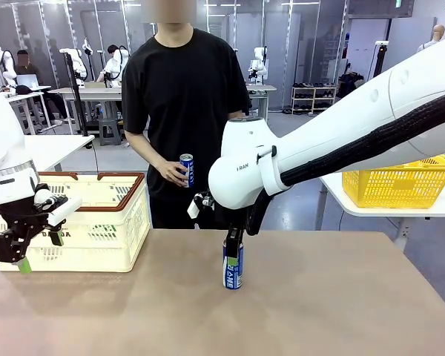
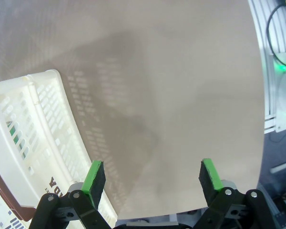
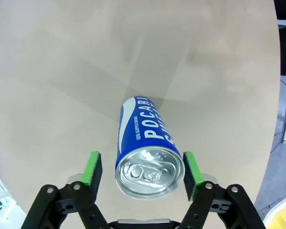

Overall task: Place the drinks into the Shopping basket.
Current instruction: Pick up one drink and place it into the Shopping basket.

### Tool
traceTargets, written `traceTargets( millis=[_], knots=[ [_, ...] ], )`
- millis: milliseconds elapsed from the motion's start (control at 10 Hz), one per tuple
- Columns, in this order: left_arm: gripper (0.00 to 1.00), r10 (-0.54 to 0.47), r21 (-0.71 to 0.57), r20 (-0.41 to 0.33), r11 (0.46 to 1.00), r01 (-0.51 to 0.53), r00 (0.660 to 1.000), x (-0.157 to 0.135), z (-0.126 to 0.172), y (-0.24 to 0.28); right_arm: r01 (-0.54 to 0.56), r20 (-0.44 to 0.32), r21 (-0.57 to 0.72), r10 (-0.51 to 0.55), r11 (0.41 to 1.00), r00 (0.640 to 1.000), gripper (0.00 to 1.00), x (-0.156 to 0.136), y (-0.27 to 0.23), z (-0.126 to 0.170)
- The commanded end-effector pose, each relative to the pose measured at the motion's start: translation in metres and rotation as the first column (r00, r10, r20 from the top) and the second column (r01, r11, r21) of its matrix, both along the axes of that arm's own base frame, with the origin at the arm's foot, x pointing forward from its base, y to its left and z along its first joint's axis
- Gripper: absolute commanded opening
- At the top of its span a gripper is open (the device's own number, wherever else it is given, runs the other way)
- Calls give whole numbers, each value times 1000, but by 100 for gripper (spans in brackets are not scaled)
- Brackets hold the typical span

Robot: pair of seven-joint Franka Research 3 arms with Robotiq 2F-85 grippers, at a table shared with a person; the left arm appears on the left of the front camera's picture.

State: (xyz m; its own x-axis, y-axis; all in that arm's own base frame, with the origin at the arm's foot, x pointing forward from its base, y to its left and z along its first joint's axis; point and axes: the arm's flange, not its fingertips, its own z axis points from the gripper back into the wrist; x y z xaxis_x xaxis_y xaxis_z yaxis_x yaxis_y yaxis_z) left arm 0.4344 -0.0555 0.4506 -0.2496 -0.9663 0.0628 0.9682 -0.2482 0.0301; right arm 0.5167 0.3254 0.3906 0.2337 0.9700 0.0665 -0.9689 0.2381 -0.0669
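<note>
Two drink cans are seen, neither inside the shopping basket, which is set at the left end of the table. Just beside the basket the left claw is held wide, with nothing gripped. One blue can is held in the person's hand. The other can is stood upright mid-table and is straddled by the right claw, whose jaws are parted, with a gap seen at one pad.

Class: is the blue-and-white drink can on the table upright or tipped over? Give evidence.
Upright. The slim blue-and-white metal can stands on its base on the brown tabletop, silver top facing up.
</note>
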Motion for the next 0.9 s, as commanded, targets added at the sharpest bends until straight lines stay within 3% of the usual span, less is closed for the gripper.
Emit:
traceTargets(
  millis=[0,400,800],
  knots=[
    [100,12,5,3,1000,-12,1000,-3,1,-1,-45,-19,-5,45,999,999,100,-3,-11,15],
    [100,12,5,3,1000,-12,1000,-3,1,-1,-44,-63,6,44,999,997,100,1,-47,43],
    [100,12,5,3,1000,-12,1000,-3,1,-1,122,-20,20,-122,992,992,100,-21,-143,84]
  ],
)
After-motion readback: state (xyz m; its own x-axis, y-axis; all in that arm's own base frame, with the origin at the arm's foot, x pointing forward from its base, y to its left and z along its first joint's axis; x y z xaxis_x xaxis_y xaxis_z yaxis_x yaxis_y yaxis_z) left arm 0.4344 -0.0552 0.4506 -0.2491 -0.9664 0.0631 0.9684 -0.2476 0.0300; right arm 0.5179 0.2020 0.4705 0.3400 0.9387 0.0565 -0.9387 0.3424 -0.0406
